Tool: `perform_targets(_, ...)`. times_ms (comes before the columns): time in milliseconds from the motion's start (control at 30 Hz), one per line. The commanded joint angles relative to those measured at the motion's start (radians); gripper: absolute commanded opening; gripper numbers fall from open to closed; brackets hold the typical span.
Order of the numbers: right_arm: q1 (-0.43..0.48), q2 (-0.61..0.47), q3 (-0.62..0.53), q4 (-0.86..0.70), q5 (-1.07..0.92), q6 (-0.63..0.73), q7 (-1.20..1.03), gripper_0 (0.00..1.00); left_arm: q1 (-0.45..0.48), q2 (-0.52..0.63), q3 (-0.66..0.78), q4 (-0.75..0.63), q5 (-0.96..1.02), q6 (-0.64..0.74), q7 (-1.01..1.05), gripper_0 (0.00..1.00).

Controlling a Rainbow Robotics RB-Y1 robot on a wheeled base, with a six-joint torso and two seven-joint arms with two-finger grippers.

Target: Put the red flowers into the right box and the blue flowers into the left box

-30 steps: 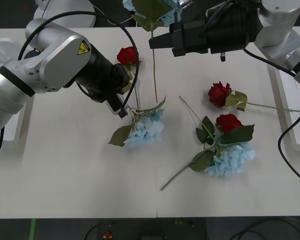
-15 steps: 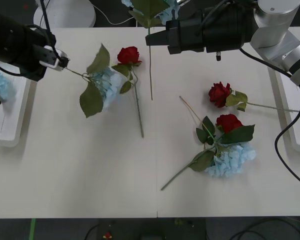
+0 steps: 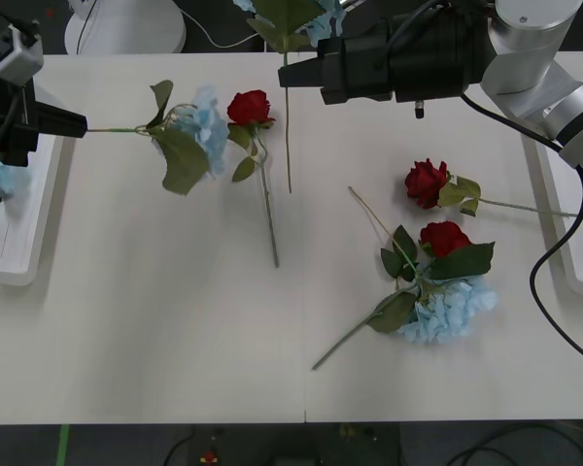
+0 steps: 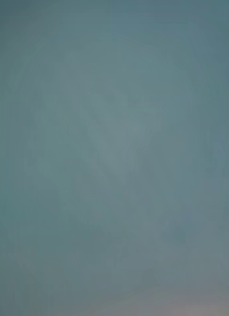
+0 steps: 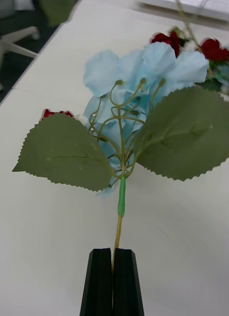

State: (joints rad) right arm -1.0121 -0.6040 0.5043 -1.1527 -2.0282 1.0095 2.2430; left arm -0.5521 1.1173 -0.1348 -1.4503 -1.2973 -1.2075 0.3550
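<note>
Plain white table (image 3: 155, 330) with a seam down the middle — evenly lit. Dark floor behind it, and a white chair base (image 3: 126, 24) sat at the far edge.

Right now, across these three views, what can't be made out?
- Right wrist view: a blank grey-blue haze, nothing identifiable.
- Front view: the right gripper holds a pale-blue hydrangea stem whose head is cut off by the top edge.
- Front view: the shallow white plastic left box is cropped by the edge and partly hidden behind the left gripper.

Left claw (image 5: 113, 256) pinching blue flower (image 5: 139, 79) stem, table (image 5: 45, 237) beneath
</note>
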Motion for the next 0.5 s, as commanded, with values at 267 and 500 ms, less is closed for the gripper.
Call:
perform_targets(267, -0.016, 0.033, -0.013, -0.028, 0.005, -0.011, -0.023, 0.0, 0.328, 0.03, 0.423, -0.148, -0.122, 0.189, 0.326, 0.0)
perform_targets(500, -0.019, 0.044, -0.013, -0.028, 0.005, -0.02, -0.031, 0.0, 0.615, 0.03, 0.712, -0.234, -0.172, 0.218, 0.484, 0.0)
